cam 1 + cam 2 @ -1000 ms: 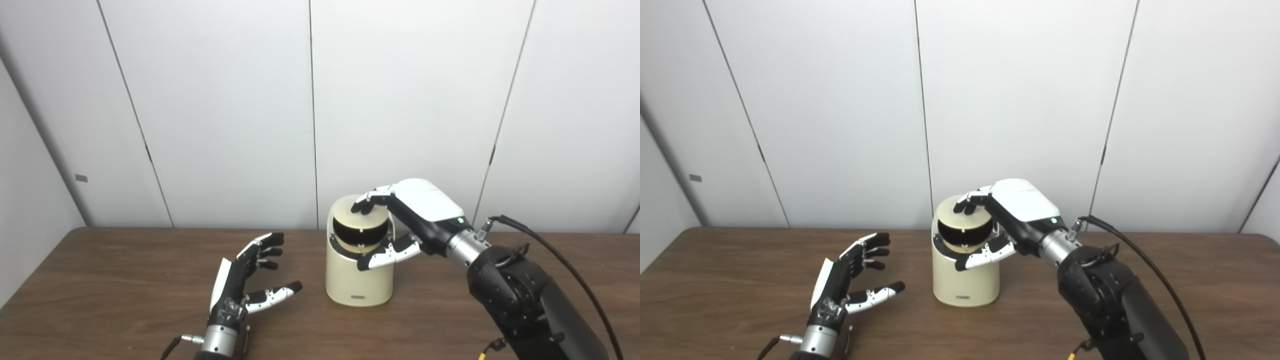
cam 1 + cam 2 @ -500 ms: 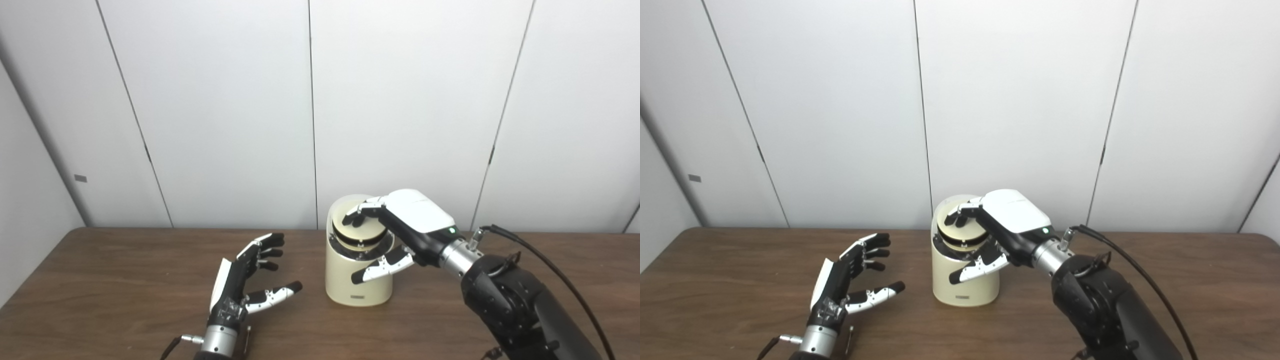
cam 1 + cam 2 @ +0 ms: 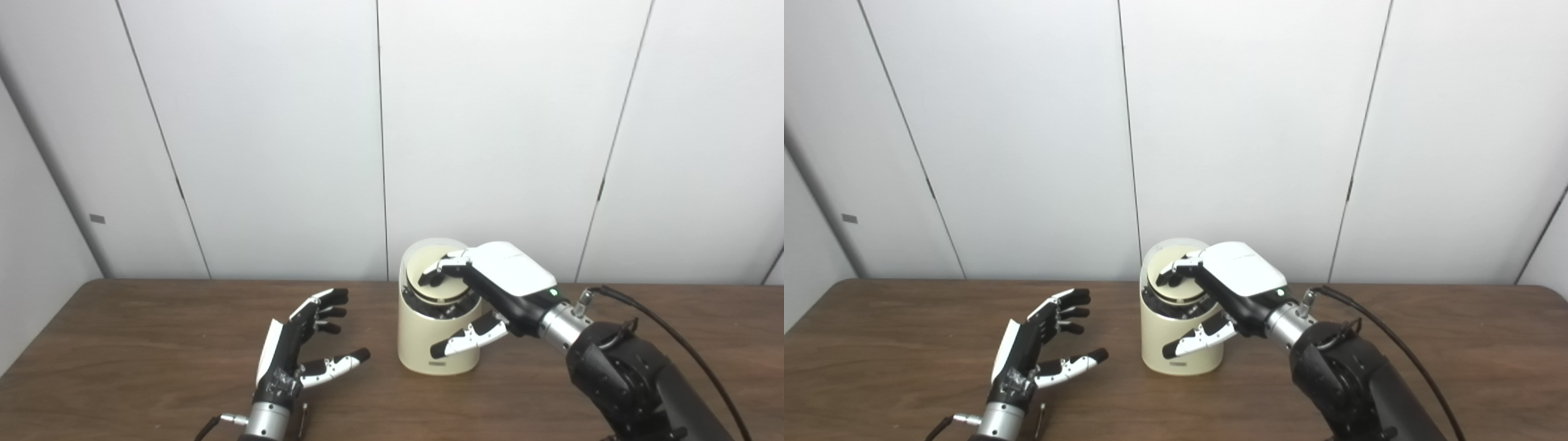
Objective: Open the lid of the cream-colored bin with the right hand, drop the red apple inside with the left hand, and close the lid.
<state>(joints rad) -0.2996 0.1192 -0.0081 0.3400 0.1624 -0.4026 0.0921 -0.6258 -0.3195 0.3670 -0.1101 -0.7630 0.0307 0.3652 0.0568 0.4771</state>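
The cream-colored bin (image 3: 429, 343) stands upright at the middle of the brown table (image 3: 153, 343). Its round lid (image 3: 422, 266) lies almost flat in the bin's top, with a thin dark gap at its front edge. My right hand (image 3: 490, 288) is over the bin, with its fingers resting on the lid and its thumb spread out in front of the bin's wall. My left hand (image 3: 300, 349) hovers on its side, palm facing the bin, to the left of the bin, fingers apart and empty. No red apple shows in either view.
White wall panels stand right behind the table's far edge. A black cable (image 3: 674, 331) runs along my right forearm. Bare tabletop lies to the left of my left hand and to the right of the bin.
My right hand has moved down with its fingers on the lid, and the lid has swung from steeply tilted open to nearly flat. My left hand has stayed in place.
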